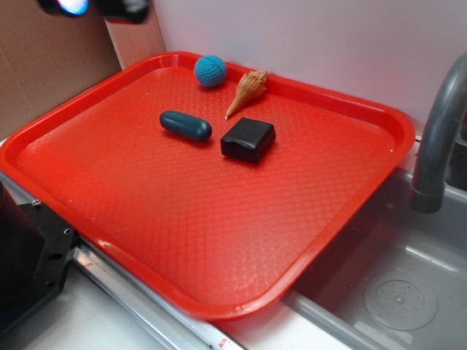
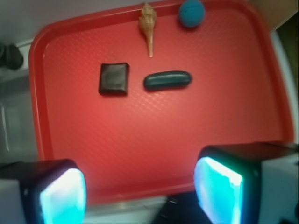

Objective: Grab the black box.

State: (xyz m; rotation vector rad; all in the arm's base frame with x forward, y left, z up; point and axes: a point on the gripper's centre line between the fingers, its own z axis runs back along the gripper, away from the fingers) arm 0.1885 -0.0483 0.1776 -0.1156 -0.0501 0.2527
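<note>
Red tray (image 2: 70, 154) beneath me, four small objects clustered at far end. My gripper (image 2: 140, 193) hangs high, fingers spread wide, empty. Black box (image 2: 113, 79) lies flat mid-tray, dark teal capsule (image 2: 167, 80) just beside, shell (image 2: 148, 24) near. Risk, my judgement: descent drifting sideways, fingers closing on capsule or nudging glossy box away.

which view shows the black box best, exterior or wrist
The exterior view: the black box is nearer and sharp there, showing its flat top, front side and rounded corners beside the teal capsule. In the wrist view the box is seen from above, smaller and blurrier, far from the open claw.
</note>
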